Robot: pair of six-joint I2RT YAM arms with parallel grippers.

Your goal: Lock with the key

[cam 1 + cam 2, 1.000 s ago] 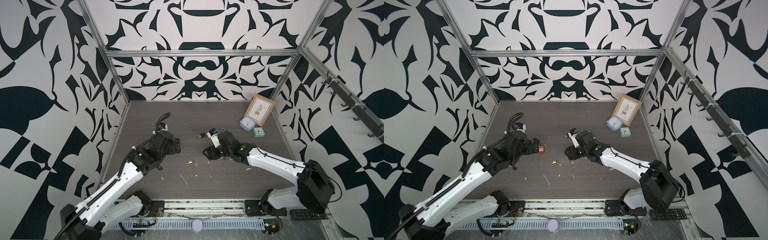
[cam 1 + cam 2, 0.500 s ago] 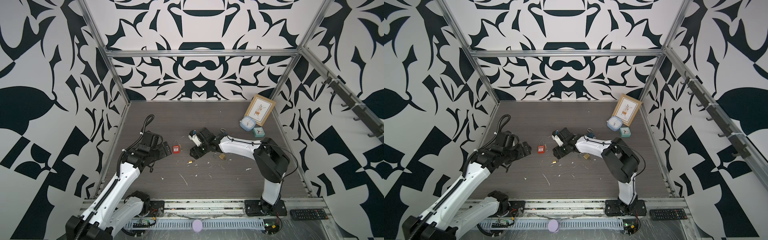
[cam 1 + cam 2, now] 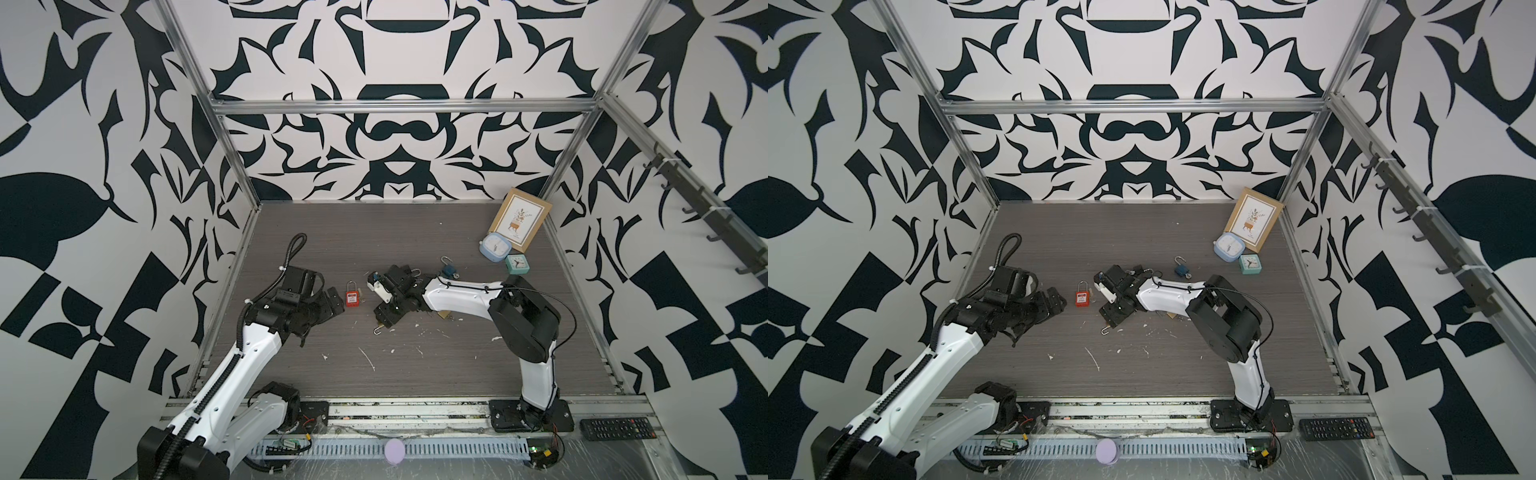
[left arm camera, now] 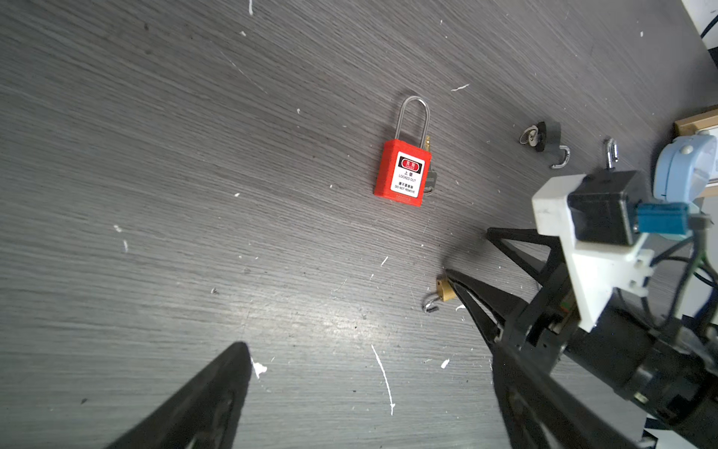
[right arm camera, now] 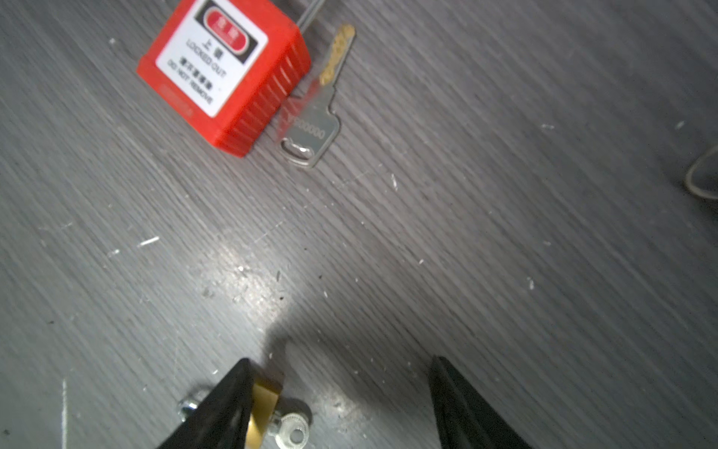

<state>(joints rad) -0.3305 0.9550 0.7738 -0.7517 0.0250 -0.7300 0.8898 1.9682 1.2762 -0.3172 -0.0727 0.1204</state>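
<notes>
Hovering spread and empty, the right hand [image 5: 342, 373] is at the small brass padlock with a key already in it (lower left of its wrist view), the left hand [image 4: 367, 361] likewise spread, so grasping and locking it apparently remain.

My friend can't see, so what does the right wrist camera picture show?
A red padlock with a white label lies on a gray wood table, a silver key right beside it. Nearer the camera, the right gripper stands open, and a small brass padlock with a key in it sits by one finger.
</notes>
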